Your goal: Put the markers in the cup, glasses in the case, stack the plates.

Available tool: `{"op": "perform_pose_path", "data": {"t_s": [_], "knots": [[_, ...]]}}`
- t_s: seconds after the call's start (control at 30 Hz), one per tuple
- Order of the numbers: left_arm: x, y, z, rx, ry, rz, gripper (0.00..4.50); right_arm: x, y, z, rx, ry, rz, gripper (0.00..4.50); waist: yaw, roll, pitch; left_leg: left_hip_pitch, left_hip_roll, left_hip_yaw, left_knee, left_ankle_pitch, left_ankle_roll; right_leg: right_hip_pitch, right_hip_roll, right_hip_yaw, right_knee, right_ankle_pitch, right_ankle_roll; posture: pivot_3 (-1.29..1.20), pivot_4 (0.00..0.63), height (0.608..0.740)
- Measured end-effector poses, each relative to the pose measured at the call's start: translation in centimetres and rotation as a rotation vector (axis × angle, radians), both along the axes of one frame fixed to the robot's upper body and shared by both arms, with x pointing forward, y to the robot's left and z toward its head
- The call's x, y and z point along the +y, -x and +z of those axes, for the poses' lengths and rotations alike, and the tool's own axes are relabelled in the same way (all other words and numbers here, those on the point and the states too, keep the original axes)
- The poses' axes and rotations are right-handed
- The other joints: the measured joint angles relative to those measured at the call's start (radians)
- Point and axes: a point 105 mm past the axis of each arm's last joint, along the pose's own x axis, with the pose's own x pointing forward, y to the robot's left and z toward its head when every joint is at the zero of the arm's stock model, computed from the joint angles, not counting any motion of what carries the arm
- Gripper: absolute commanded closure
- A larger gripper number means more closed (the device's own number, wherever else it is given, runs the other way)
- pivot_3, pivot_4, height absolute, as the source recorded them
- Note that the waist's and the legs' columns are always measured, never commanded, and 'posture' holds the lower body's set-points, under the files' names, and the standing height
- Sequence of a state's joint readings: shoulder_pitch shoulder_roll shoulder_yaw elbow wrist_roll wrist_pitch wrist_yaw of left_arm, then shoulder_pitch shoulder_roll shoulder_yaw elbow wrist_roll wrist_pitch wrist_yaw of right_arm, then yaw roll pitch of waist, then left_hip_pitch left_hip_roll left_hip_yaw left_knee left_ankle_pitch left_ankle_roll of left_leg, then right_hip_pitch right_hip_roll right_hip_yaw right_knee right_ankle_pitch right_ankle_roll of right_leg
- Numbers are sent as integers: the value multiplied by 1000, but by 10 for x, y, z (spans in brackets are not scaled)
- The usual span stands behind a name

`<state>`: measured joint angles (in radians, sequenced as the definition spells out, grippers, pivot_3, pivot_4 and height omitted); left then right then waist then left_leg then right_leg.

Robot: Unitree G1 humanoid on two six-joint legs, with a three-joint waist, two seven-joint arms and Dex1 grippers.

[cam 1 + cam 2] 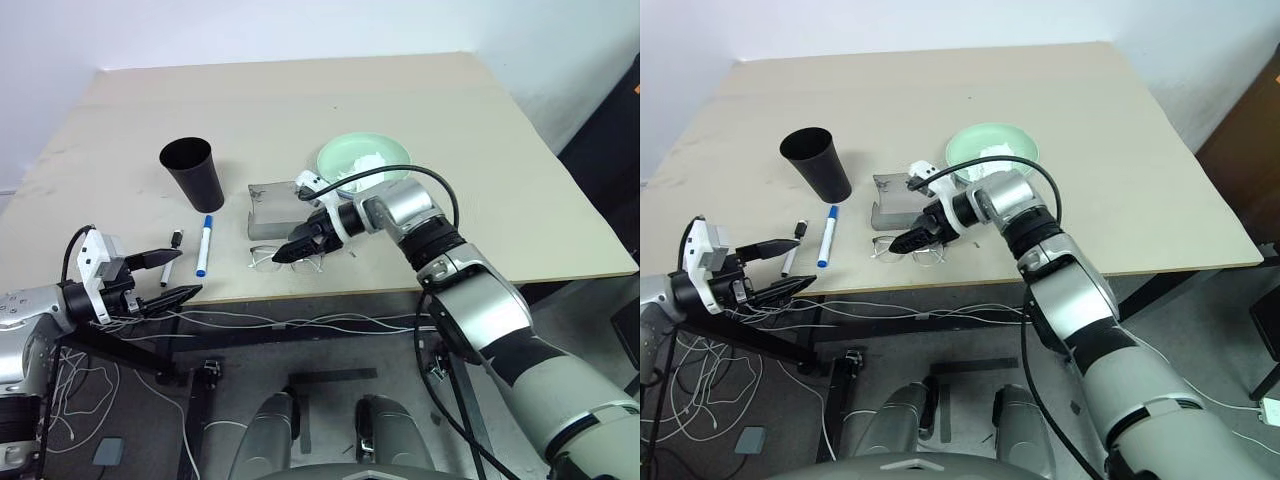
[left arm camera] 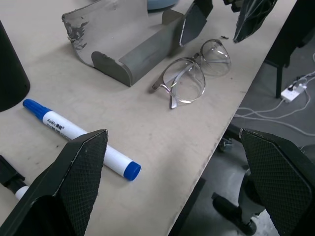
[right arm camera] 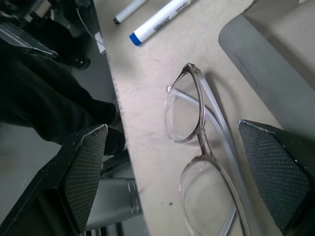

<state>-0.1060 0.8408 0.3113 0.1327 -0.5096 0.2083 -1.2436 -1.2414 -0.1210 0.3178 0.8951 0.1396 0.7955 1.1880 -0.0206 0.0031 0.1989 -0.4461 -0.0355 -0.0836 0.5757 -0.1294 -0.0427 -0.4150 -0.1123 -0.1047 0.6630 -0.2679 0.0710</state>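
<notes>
Black cup (image 1: 193, 171) upright; blue-capped marker (image 1: 204, 244) flat beside it; grey case (image 1: 277, 208) open; folded clear glasses (image 1: 284, 260) at desk's edge; mint plate (image 1: 364, 160) behind.

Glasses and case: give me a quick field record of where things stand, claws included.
glasses: flat on table near front edge, not held
case: open, just behind the glasses
right claw: open, poised over the glasses
left claw: open, at table's front edge near the markers
blue-capped marker: on table, not in cup
cup: upright
green plate: behind case, white tissue on it
</notes>
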Motion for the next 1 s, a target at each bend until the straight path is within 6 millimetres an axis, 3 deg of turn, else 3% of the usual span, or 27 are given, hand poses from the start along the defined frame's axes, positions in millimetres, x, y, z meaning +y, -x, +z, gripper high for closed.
{"op": "perform_pose_path", "data": {"t_s": [0.13, 0.33, 0.8, 1.0], "knots": [[-5, -1, 4, -20, -13, -7, 0, 2, -3, -4, -21, 46, 8, 205, -1, 0, 0, 0, 0, 0, 0, 0, 0, 0, 0, 0, 0, 0, 0, 0, 150, 740], [-9, -5, 9, -53, -29, 10, 0, -1, -2, -11, -25, 94, 41, 1992, -1, 0, 0, 0, 0, 0, 0, 0, 0, 0, 0, 0, 0, 0, 0, 0, 150, 740], [-20, -9, 14, -77, -27, 23, 0, 1, 0, -16, -46, 135, 66, 1992, -1, 0, 0, 0, 0, 1, 0, 0, 0, 0, 0, 1, 1, 0, 0, 0, 150, 740], [-26, -7, 14, -83, -18, 19, 0, 3, -1, -20, -49, 153, 63, 3951, -1, 0, 0, 0, 0, 0, 0, 0, 0, 0, 1, 1, 1, 0, 0, 0, 150, 740]]}}
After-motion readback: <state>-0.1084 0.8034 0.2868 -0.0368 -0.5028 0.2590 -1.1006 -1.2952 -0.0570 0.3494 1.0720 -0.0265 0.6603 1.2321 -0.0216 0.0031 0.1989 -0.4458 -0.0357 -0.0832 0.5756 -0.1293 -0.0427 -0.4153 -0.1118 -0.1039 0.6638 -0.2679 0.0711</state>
